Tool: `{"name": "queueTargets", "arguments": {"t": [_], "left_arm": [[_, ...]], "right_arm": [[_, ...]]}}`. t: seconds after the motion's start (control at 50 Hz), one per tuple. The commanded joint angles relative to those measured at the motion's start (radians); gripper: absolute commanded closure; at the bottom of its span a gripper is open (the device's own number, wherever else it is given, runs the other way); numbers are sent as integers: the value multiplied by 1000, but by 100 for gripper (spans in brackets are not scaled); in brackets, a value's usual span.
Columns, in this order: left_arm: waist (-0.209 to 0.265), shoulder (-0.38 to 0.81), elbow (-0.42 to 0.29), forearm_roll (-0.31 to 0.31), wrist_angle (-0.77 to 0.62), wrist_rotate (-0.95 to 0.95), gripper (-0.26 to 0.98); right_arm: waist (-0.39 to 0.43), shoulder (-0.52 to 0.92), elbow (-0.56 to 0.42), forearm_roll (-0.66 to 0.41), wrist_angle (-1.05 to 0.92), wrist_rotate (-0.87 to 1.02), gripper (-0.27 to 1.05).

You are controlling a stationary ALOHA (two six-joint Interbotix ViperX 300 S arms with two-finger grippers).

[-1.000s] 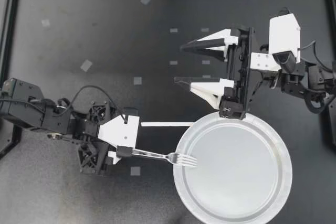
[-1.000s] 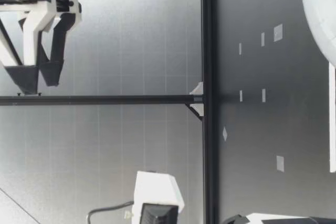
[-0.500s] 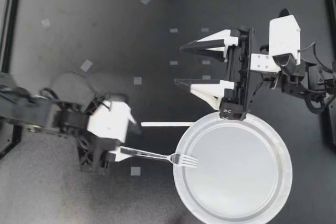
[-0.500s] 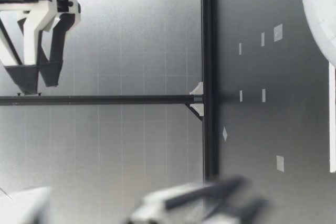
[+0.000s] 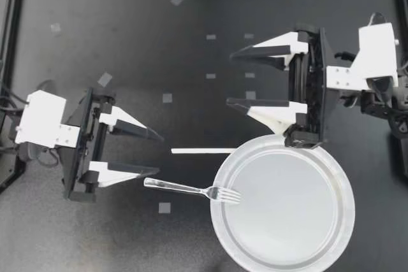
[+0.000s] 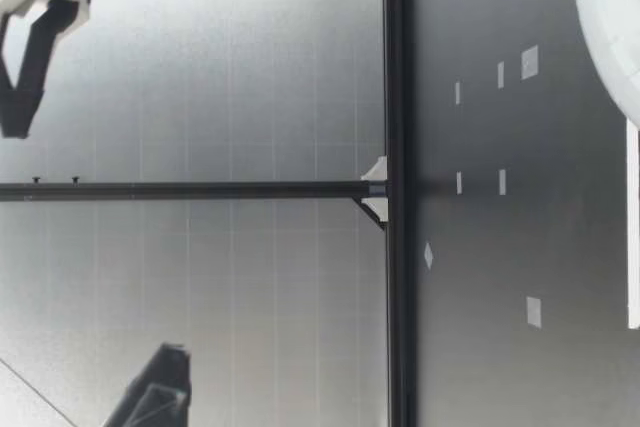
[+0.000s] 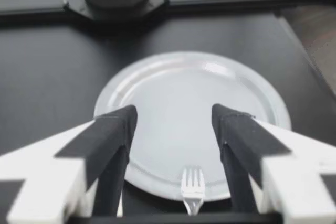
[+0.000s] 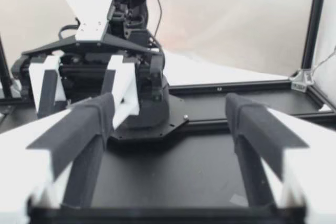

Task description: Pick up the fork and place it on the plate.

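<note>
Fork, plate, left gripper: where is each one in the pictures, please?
fork [image 5: 191,189], top view, middle of its handle.
plate [image 5: 348,203], top view, rim on the side far from the fork.
left gripper [image 5: 160,154], top view, midway between its open fingertips.

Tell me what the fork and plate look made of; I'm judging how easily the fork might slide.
The fork: likely polished metal, silvery with bright glints. The plate: probably paper or thin plastic, matte white with a raised rim; unclear which.

My left gripper [image 5: 159,154] and right gripper [image 5: 229,78] hover with jaws spread wide.
</note>
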Motion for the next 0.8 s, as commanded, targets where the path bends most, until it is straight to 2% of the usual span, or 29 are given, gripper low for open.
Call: {"name": "queueTargets", "arguments": {"t": [0.0,0.16,0.78], "left_arm": [[-3,-3,5,2,-66,14,16],[-2,2,20,0,-138,43,16],[-2,0,12,-5,-115,34,16]], "right_arm": [[0,0,5,-3,-51,5,2],[2,18,11,-2,-66,31,2],[2,21,9,-2,-43,49,2]]}}
